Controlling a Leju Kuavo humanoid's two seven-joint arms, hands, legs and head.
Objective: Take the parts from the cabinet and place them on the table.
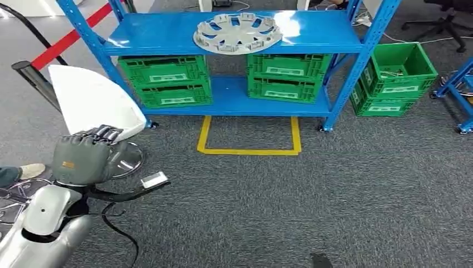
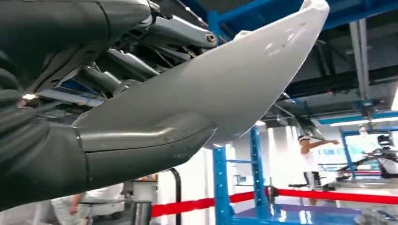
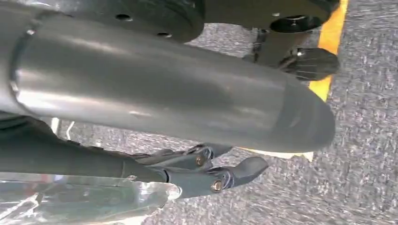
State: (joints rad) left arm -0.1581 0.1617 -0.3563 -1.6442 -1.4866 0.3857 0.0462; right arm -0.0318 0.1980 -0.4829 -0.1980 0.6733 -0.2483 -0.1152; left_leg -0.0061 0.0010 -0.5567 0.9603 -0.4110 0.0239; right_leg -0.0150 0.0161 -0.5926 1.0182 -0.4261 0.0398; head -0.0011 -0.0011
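Left robot hand (image 1: 83,156) is grasping a white curved panel (image 1: 95,103), some moulded body part. Fingers are curled over its lower edge and the panel stands up and away from the hand, toward the blue cabinet (image 1: 234,33). Its long axis runs roughly from the hand up and left in the head view, concave face toward the robot.

In the left wrist view the thumb (image 2: 141,140) presses flat against the panel's underside (image 2: 234,84), with the darker fingers (image 2: 155,42) on the other face. Looks like a firm pinch across the sheet, not a hook.

Right robot hand (image 3: 202,171) hangs low over grey carpet beside a yellow floor line (image 3: 331,47). Its fingers look loosely extended and hold nothing, so I read it as released.

Second part: a silver wheel cover (image 1: 237,32) lies flat on the cabinet's top shelf, well apart from both hands, ahead and to the right of the held panel. The free right hand is the candidate for it, but the left hand sits higher and closer to the shelf right now.

Key relation: no desk is visible in any view, so the drop target lies outside these frames. My guess is that the robot has to turn before placing.

View differences:
- Head view gives the layout: 2 stacks of green crates (image 1: 164,81) on the lower shelf, a 3rd (image 1: 393,78) on the floor to the right.
- Left wrist view gives contact detail, plus a person (image 2: 309,159) in the background behind a red barrier (image 2: 300,196).
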